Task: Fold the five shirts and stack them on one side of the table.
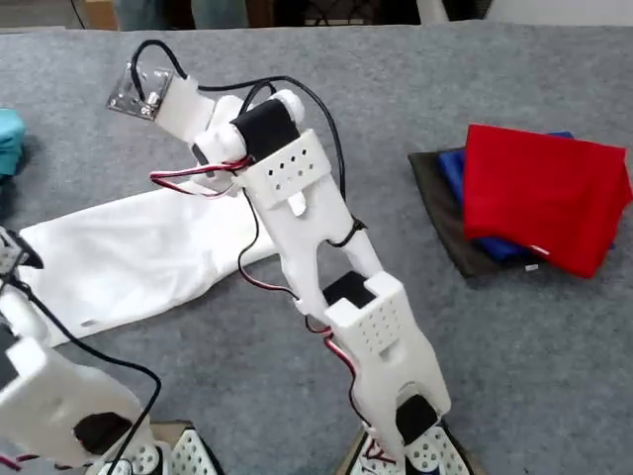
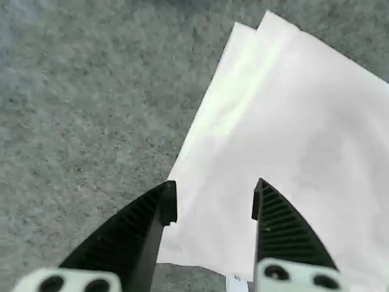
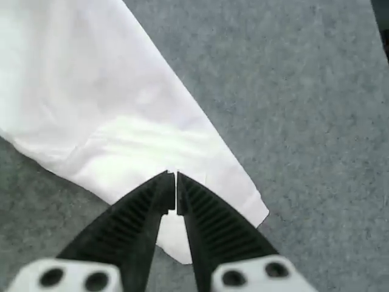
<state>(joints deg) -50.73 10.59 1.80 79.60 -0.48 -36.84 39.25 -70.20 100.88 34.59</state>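
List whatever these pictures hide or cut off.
High view: part of the white shirt sits behind an arm.
High view: the red shirt covers the stack beneath; its count is unclear.
High view: a teal thing is cut by the edge.
Left wrist view: the jaws cover part of the shirt's edge.

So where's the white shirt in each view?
High view: the white shirt lies flat at the picture's left, partly under an arm.
Left wrist view: the shirt lies beneath the open left tool.
Right wrist view: the shirt lies beneath the shut right tool, near a corner.
Shared landmark: the grey table cover.
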